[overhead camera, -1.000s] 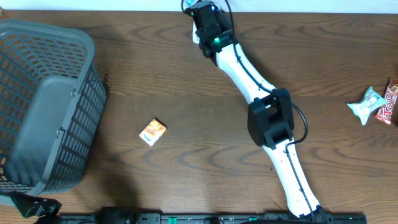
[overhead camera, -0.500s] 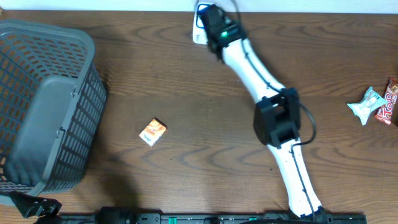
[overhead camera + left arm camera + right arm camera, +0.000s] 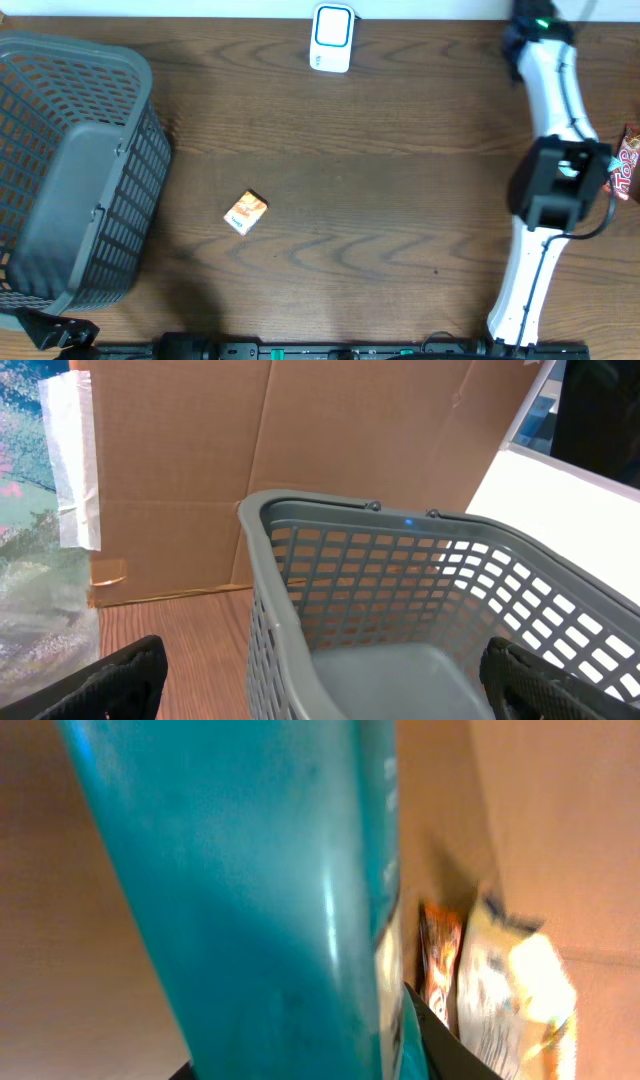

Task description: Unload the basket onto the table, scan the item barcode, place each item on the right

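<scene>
Item 1, left gripper (image 3: 325, 685): sat at the near left corner of the brown wooden table (image 3: 400, 180), its 2 dark fingers (image 3: 115, 680) spread wide apart with nothing between them, facing the rim of the grey basket (image 3: 340, 575). Item 2, that basket: slatted plastic, stood on the left side of the table, with brown cardboard behind it in the left wrist view. Item 3, small orange box (image 3: 245, 212): lay flat on bare wood toward the middle of the table, right of the basket and apart from it. Item 4, right arm (image 3: 560, 100): white with black joints, ran from the near edge up the right side to the far edge. Item 5, snack packets (image 3: 628, 165): at the right edge, just beside the arm's elbow. Item 6, right gripper (image 3: 310, 1060): at the far right, jaws narrowly parted and closed on 1 teal item (image 3: 270, 890), which filled the wrist view, too blurred to read. Item 7, white-and-blue scanner (image 3: 331, 37): at the far edge, about centre, well apart from the teal item.
</scene>
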